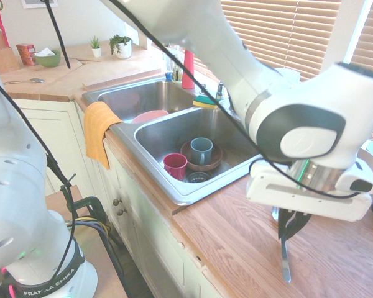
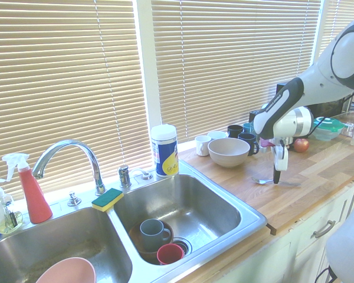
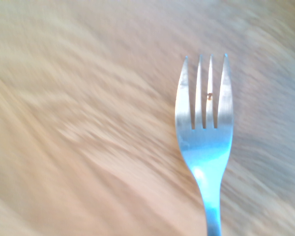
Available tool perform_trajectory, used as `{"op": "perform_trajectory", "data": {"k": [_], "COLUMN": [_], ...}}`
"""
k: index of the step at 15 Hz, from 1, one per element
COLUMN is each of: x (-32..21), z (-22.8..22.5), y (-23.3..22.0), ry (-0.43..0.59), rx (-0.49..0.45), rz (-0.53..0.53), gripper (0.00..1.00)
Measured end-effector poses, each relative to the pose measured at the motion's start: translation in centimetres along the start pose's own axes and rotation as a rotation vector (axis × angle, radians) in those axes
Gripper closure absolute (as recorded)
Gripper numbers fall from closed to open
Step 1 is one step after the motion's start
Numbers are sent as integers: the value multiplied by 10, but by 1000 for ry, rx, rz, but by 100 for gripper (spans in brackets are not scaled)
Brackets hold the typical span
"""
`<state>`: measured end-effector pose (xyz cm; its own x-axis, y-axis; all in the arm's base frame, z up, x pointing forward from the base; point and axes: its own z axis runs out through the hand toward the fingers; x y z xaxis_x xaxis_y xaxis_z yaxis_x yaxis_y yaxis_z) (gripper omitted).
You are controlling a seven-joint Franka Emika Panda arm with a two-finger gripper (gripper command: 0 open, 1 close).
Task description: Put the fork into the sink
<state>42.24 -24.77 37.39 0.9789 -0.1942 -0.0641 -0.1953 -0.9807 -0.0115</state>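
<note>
While it points straight down, the end effector (image 1: 288, 231) is clamped on the fork (image 1: 286, 261), which hangs below it over the wooden tabletop (image 1: 236, 248). Sink (image 1: 150, 176) sits well apart.

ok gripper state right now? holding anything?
Gripper: shut on the fork, which hangs roughly level just above the wooden counter, not yet over the sink.

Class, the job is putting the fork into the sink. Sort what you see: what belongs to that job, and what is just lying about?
Job:
gripper
fork
sink

Lying about:
red cup
sponge
tan bowl
orange cloth
</note>
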Motion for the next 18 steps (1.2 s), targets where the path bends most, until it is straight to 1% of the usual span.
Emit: {"op": "perform_trajectory", "data": {"k": [2,3,4,5,9,12,14,15,18], "x": [-14,-19,-22,-22,-23,-21,-7,-3,13], "z": [-68,-89,-98,-94,-31,1,19,34,79], "y": [-33,-59,-91,-129,-263,-335,-369,-379,-373], "ry": [27,56,79,88,117,158,211,213,198], "rx": [10,5,6,10,11,7,15,12,-31], "rz": [113,164,211,256,426,546,576,572,577], "gripper": [100,100,100,100,100,100,100,100,100]}}
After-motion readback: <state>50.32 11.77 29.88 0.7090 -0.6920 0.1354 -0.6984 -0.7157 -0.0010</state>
